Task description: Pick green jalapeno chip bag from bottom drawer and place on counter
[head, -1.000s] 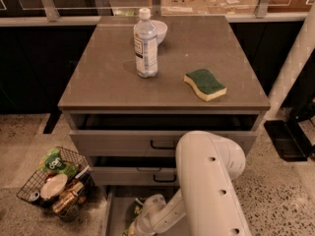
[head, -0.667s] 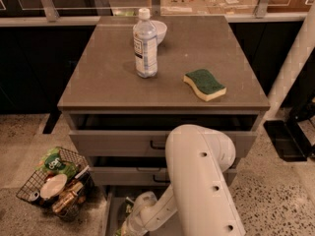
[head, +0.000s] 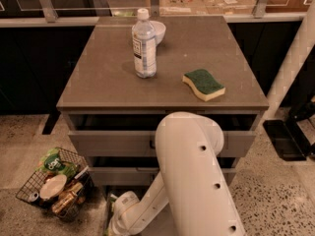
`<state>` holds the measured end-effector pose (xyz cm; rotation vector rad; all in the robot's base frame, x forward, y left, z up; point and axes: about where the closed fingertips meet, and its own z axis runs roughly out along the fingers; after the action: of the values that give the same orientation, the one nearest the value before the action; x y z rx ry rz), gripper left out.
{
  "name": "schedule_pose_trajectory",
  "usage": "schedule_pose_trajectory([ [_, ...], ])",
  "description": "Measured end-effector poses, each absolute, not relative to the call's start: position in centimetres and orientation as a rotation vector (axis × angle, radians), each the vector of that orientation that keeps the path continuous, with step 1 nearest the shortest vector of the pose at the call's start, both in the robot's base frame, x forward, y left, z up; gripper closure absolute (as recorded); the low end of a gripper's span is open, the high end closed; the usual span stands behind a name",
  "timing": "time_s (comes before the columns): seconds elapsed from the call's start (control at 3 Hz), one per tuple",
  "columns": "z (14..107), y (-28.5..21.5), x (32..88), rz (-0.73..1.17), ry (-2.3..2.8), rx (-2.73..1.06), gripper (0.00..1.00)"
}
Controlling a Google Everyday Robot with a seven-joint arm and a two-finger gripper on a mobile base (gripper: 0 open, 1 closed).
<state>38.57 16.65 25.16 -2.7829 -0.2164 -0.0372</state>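
My white arm (head: pixel 192 171) reaches down from the front of the cabinet into the bottom drawer (head: pixel 105 219), which is pulled out at the frame's bottom left. The gripper (head: pixel 120 216) is low inside that drawer, at its left side. A small pale-green bit, seemingly the green jalapeno chip bag (head: pixel 112 198), shows just above the gripper; the arm hides the rest of it. The grey-brown counter (head: pixel 103 80) tops the cabinet.
On the counter stand a water bottle (head: pixel 144 45), a white bowl (head: pixel 159 30) behind it, and a green-topped yellow sponge (head: pixel 204 84). A wire basket (head: pixel 53 185) of packets sits on the floor left of the drawers. The two upper drawers are slightly open.
The arm has swung left and higher in the bottom drawer. Bits of the light-green bag still show beside the wrist.
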Motion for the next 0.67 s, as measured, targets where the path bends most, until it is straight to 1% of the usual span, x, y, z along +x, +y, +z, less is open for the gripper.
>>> schedule_pose_trajectory([
  [0.33, 30.2, 17.7, 37.3, -0.187, -0.254, -2.787, 1.0],
  [0.67, 35.6, 16.5, 36.2, -0.374, -0.214, -2.767, 1.0],
])
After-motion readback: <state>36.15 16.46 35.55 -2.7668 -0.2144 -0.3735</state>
